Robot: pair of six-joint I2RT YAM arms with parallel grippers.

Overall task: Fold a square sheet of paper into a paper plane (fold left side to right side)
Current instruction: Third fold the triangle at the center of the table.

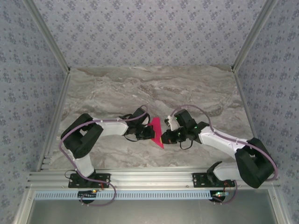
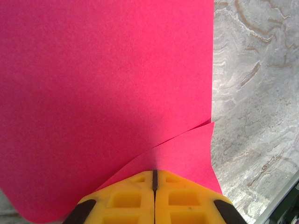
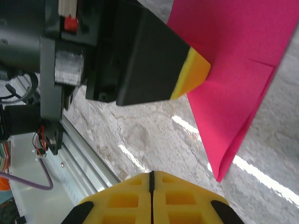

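Near the middle of the grey-veined marble table (image 1: 140, 88), slightly toward its near edge, lies the magenta-pink sheet of paper (image 1: 158, 133). From above it reads as a narrow pointed triangle between the 2 white-and-black arms, which meet over it from either side. The left gripper (image 1: 150, 132) comes in from the left. In the left wrist view its yellow jaws (image 2: 154, 173) are pressed together with just a thin dark seam between them and no pink showing in that seam. Their tips sit against the paper (image 2: 107, 93) rather than clamping it. In front of those tips 2 layers can be told apart: a small flap with a slanting edge lies over the broad pink face, and both end at a straight right-hand edge against bare marble (image 2: 252, 93). The right wrist view shows the same left gripper (image 3: 194, 74) as a black finger with a yellow tip touching the top surface of the sheet (image 3: 238, 70). The sheet is doubled over there, with its folded edge running down to a rounded corner a little off the table (image 3: 154, 135). The right gripper (image 1: 166, 137) sits just beside the paper's right edge. Its own yellow jaws (image 3: 152, 175) are almost closed, hold nothing and are near that folded corner without touching it.
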